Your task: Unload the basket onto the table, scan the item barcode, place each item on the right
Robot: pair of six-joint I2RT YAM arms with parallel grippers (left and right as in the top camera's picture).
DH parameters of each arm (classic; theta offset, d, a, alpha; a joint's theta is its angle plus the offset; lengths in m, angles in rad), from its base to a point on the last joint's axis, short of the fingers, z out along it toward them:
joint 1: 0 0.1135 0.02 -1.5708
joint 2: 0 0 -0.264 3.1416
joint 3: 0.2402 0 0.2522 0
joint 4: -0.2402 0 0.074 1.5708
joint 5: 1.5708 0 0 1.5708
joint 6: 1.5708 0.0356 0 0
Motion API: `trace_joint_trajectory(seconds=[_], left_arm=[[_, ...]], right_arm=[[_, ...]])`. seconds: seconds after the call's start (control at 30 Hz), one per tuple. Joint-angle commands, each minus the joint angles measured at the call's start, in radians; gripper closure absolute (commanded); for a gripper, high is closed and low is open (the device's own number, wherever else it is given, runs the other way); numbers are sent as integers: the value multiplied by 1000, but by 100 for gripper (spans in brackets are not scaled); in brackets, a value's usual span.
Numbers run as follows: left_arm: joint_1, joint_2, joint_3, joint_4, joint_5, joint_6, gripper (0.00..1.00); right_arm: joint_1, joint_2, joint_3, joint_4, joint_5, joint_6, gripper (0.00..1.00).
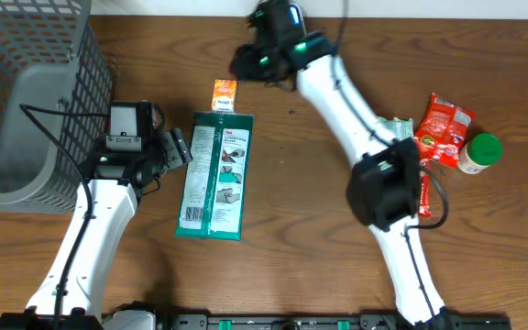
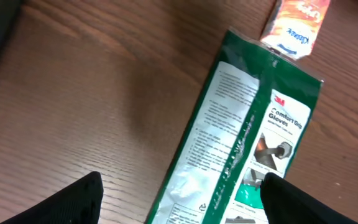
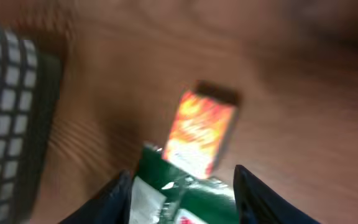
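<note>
A green 3M glove packet (image 1: 214,174) lies flat on the wooden bench (image 1: 319,229), back side up and covered in fine print that is too small to read. The left wrist view shows "3M" and "Comfort Grip Gloves" printed in red and black beside its centre seam. A small orange pack (image 1: 225,94) touches the packet's far short end; its blue script is not legible. The left claw (image 2: 182,180) hangs by the packet's left edge with its fingers wide apart, gripping nothing. The right claw (image 3: 182,177) hovers just beyond the packet's far end, by the orange pack, fingers apart and empty; that view is blurred. A grey mesh basket (image 1: 26,110) stands left of the packet, and a red pouch (image 1: 443,128) and a green-capped jar (image 1: 479,153) sit well off to its right.
</note>
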Motion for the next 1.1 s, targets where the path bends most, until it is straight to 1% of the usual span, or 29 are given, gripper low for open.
trace_joint_trajectory(seconds=[0.0,0.07,0.17,0.47,0.5,0.67,0.77,0.83,0.87,0.93,0.97,1.0,1.03,1.07], left_arm=[[2,6,-4,-3,-38,-16,18],[2,6,-5,-3,-38,-16,18],[2,6,-5,-3,-38,-16,18],[2,6,-5,-3,-37,-16,18],[2,6,-5,-3,-37,-16,18],[2,6,-5,-3,-37,-16,18],[2,6,-5,-3,-31,-16,18],[2,6,-5,-3,-30,-16,18],[2,6,-5,-3,-31,-16,18],[2,6,-5,-3,-30,-16,18],[2,6,-5,-3,-30,-16,18],[2,6,-5,-3,-31,-16,18],[2,6,-5,-3,-30,-16,18],[2,6,-5,-3,-31,-16,18]], right_arm=[[81,-20,-41,-2,249,17,48],[106,-19,-71,23,287,58,45],[124,-18,-125,80,290,97,47],[111,-15,-266,262,291,117,45],[109,-13,-295,304,291,124,47],[106,-5,-369,416,290,173,46],[105,3,-411,502,290,175,47],[103,4,-430,536,290,175,48],[102,4,-432,538,290,175,51],[98,4,-432,539,290,175,61],[97,4,-432,539,290,175,62],[96,4,-432,539,290,176,62],[95,4,-432,537,290,182,59],[93,5,-433,537,290,184,54]])
